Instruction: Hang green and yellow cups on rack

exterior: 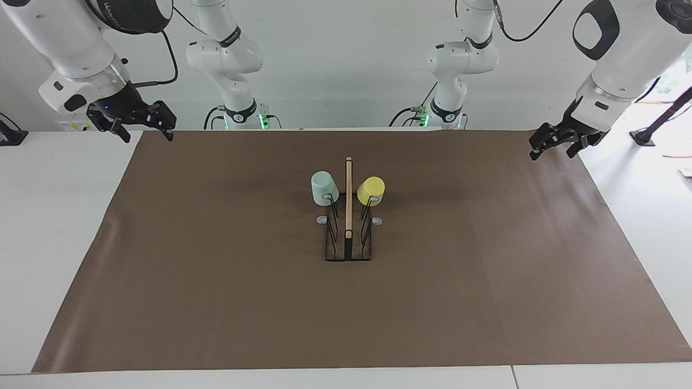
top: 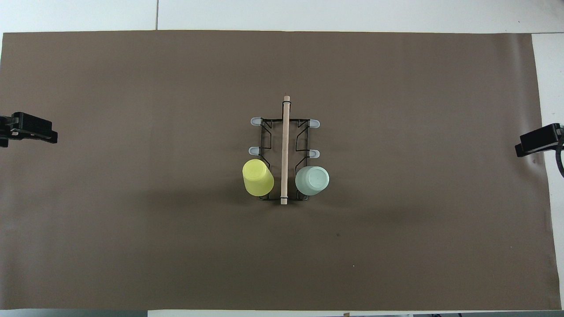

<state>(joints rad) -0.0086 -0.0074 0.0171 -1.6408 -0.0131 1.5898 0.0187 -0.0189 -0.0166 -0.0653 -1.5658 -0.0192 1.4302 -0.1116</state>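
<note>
You have the brown mat (exterior: 216,302) spread over most of the white table (exterior: 54,243), and everything the task concerns sits near its middle. The rack (exterior: 348,237) stands there on its flat base, its wooden centre bar (exterior: 348,194) running along the middle, with grey-tipped prongs to either side.

Both cups are on it, mouth down, each on the prong nearest the robots. The yellow cup (exterior: 371,190) hangs on the side toward the left arm's end of the table, and the green cup (exterior: 324,188) on the side toward the right arm's end. They are apart from one another, with the bar between them. The other four prongs (top: 256,121) are bare.

Your left gripper (exterior: 557,142) hangs over the mat's edge at its own end of the table, jaws open and holding nothing. Your right gripper (exterior: 141,123) is up over the mat's edge at its end, likewise open and empty. Both are well apart from the rack.

As I judge it, the hanging itself is done and you are at the parking step. The next move calls for nothing near the rack: keep both arms clear of it, so neither cup gets knocked off its prong
</note>
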